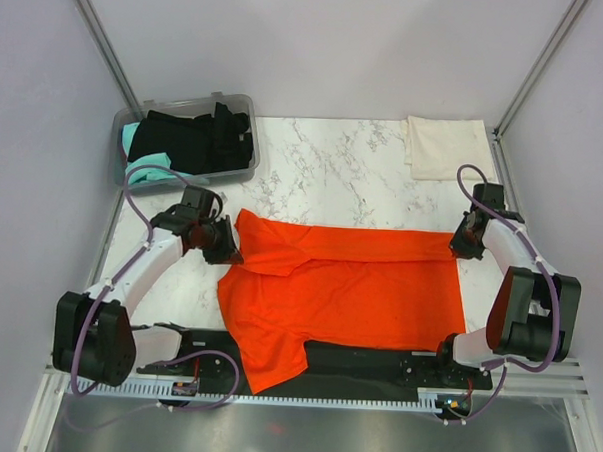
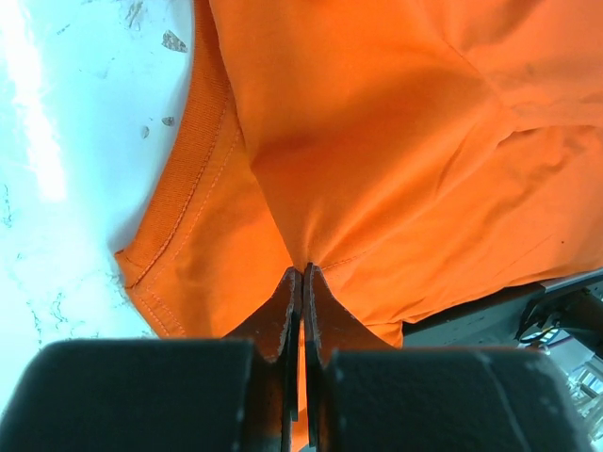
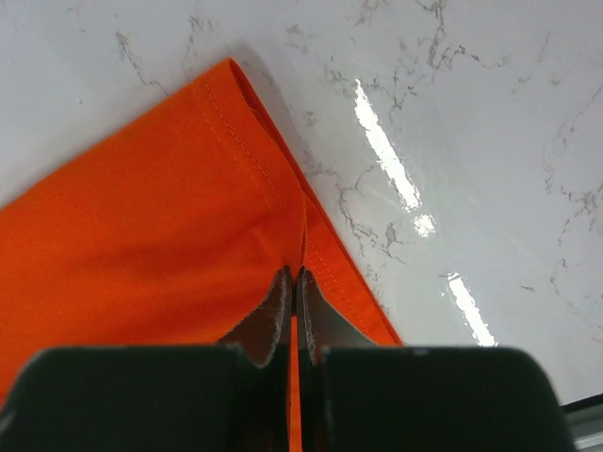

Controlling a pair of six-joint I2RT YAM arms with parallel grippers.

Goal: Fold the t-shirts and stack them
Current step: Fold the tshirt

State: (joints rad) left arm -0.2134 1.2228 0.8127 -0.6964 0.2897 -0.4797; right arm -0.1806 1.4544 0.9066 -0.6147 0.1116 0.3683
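Two-arm grip — bright orange-red cloth t-shirt point(image 1: 359, 289) on white marble bench point(image 1: 334, 172)
L pincer point(image 2: 302, 273) clamped on fabric nr ribbed edge; R pincer point(image 3: 292, 275) clamped on stitched hem corner.

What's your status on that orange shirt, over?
Left gripper shut on orange shirt near collar. Right gripper shut on its hem. Shirt lies on table, far edge folded over. Cream shirt and bin sit clear, far side.
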